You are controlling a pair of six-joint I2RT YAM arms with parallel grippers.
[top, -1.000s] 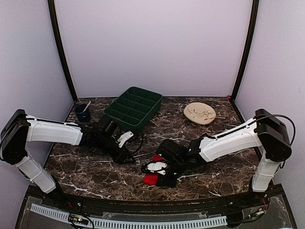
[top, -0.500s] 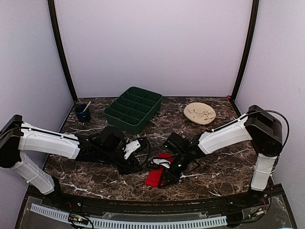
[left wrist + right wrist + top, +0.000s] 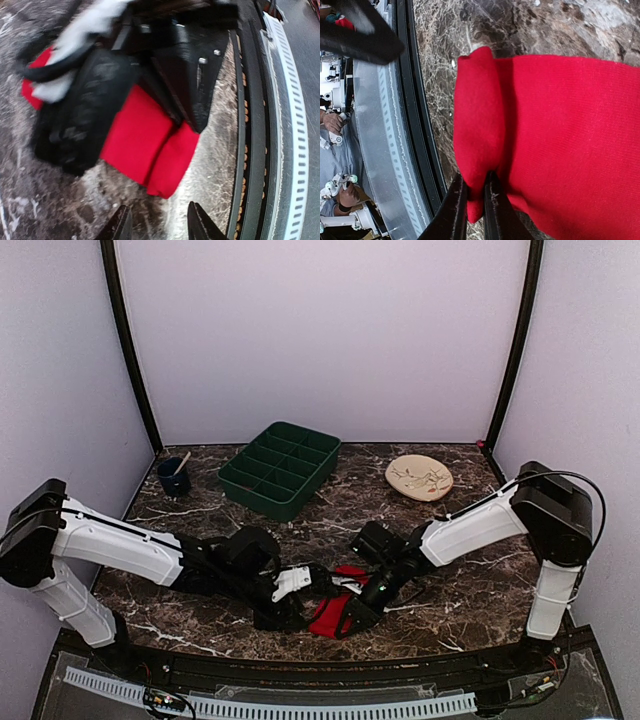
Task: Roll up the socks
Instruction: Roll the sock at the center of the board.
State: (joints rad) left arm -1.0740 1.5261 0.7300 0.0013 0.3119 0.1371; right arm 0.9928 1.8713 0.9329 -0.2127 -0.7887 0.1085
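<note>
The red socks (image 3: 327,616) lie near the table's front edge, folded into a thick flat bundle (image 3: 150,145). My right gripper (image 3: 348,616) is shut on the socks' folded edge, and its black fingers (image 3: 457,205) pinch the red fabric (image 3: 560,130) between them. My left gripper (image 3: 303,602) is just left of the bundle. Its fingertips (image 3: 122,225) stand apart over bare marble a little short of the socks' corner, with nothing between them. The right gripper's black body (image 3: 180,70) covers part of the socks in the left wrist view.
A green compartment tray (image 3: 282,466) stands at the back centre. A dark blue cup (image 3: 173,477) with a stick in it is at the back left, and a beige plate (image 3: 419,478) at the back right. The black front rail (image 3: 252,125) runs close to the socks.
My left arm has swung right and toward the front edge, up to the socks. The right gripper keeps its hold and has shifted the bundle slightly.
</note>
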